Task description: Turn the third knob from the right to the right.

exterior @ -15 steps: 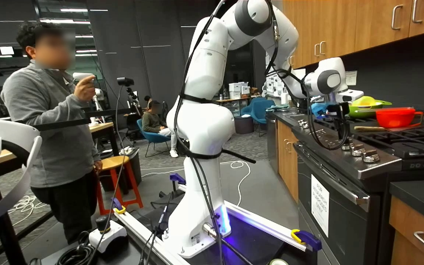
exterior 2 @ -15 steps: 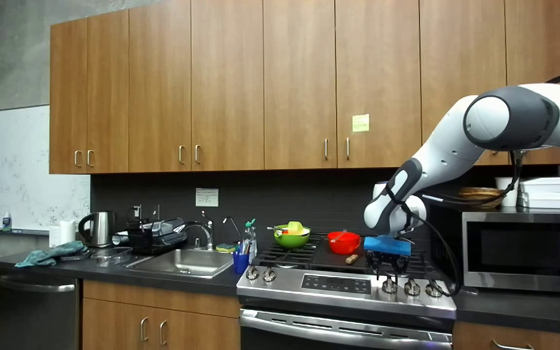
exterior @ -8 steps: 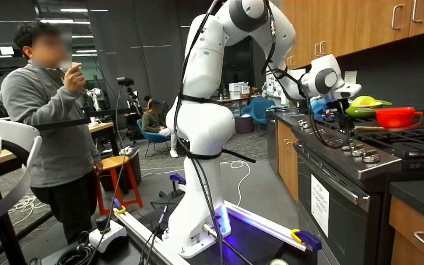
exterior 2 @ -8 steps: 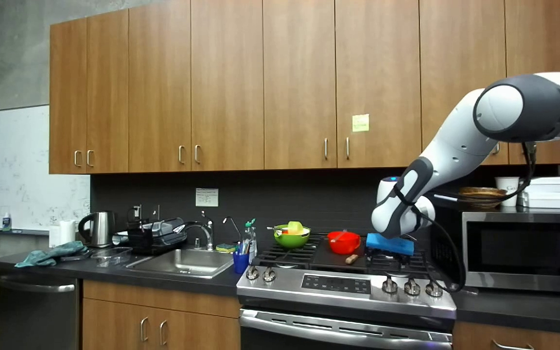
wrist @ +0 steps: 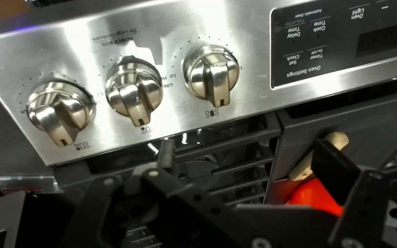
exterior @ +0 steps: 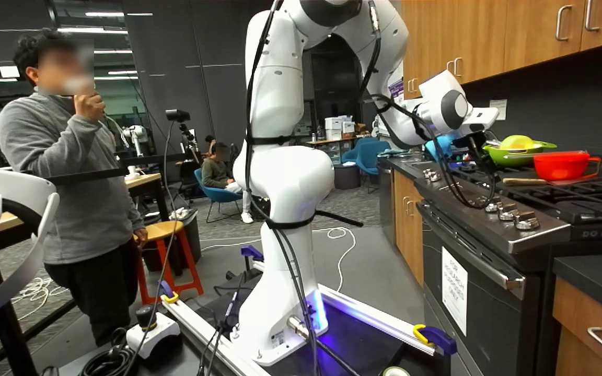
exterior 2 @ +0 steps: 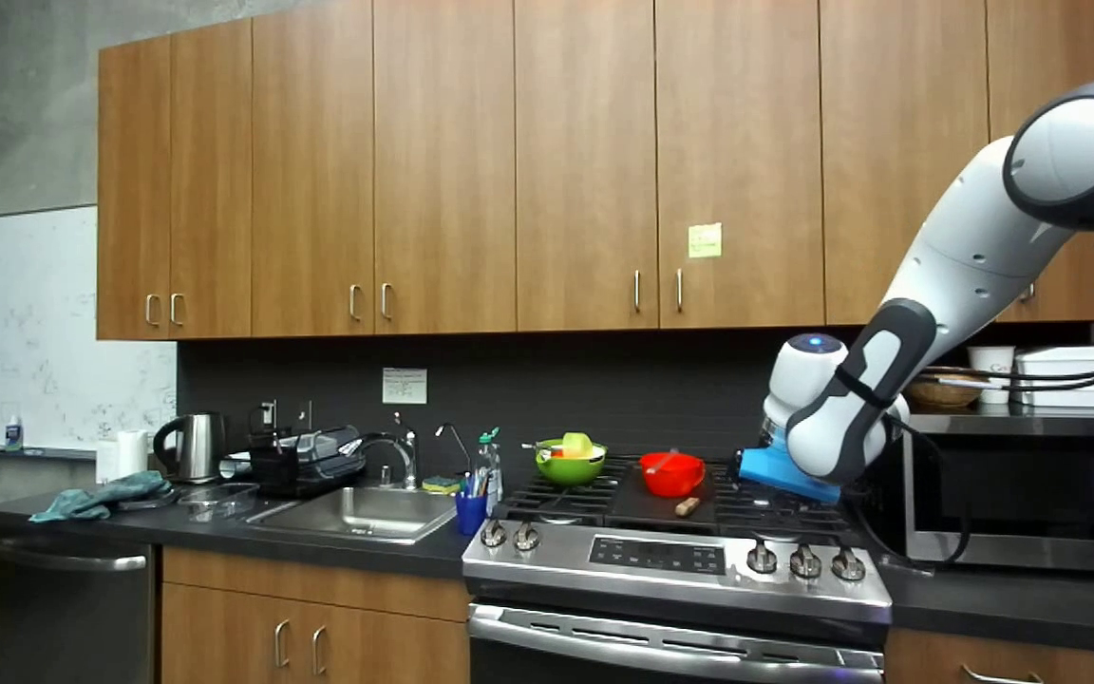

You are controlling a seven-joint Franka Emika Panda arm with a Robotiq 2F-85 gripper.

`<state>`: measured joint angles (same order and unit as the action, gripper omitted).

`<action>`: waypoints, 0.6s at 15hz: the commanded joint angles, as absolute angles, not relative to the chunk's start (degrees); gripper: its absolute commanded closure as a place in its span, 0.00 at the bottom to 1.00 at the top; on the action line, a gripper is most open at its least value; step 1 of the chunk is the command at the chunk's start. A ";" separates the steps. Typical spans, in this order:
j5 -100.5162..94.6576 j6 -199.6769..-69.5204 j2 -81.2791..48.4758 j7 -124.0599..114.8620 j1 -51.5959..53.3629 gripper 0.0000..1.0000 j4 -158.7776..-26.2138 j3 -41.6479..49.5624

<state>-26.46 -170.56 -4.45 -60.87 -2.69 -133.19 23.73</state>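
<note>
Spread wide, with nothing held between its fingers, the Robotiq gripper (wrist: 250, 163) shows at the bottom of the wrist view, burner grate (wrist: 245, 165) and griddle (wrist: 296, 148) visible through the gap. How high it stands above the gas range (exterior 2: 604, 579) I cannot tell. Clear of the fingers, the third knob from the right (wrist: 221, 81) sits on the stainless front, just beside the oven control panel (wrist: 339, 38). Beyond it run the second knob from the right (wrist: 134, 91) and the rightmost knob (wrist: 60, 113), each with its marked end toward its printed burner symbol (the lettering is upside down to this camera). In an exterior view the arm's wrist (exterior 2: 832, 437) hides most of the gripper. Behind the front panel, a red handled bowl (exterior 2: 672, 477) and a wooden-handled utensil (exterior 2: 688, 507) rest on the griddle; a green bowl (exterior 2: 571, 470) stands to their left. Across from the range, a man in a grey pullover (exterior: 50, 151) holds up a white object (exterior: 78, 84), blurred.
</note>
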 commanded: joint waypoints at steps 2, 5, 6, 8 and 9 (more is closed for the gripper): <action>-41.49 -173.31 3.44 -73.14 -2.57 0.00 -139.59 26.44; -50.24 -173.19 6.78 -80.84 -4.10 0.00 -141.80 25.75; -52.65 -173.02 7.92 -83.15 -4.53 0.00 -142.59 25.42; -55.62 -172.83 9.99 -85.46 -4.78 0.00 -144.83 25.09; -52.81 -172.89 6.28 -83.19 -3.81 0.00 -141.66 25.71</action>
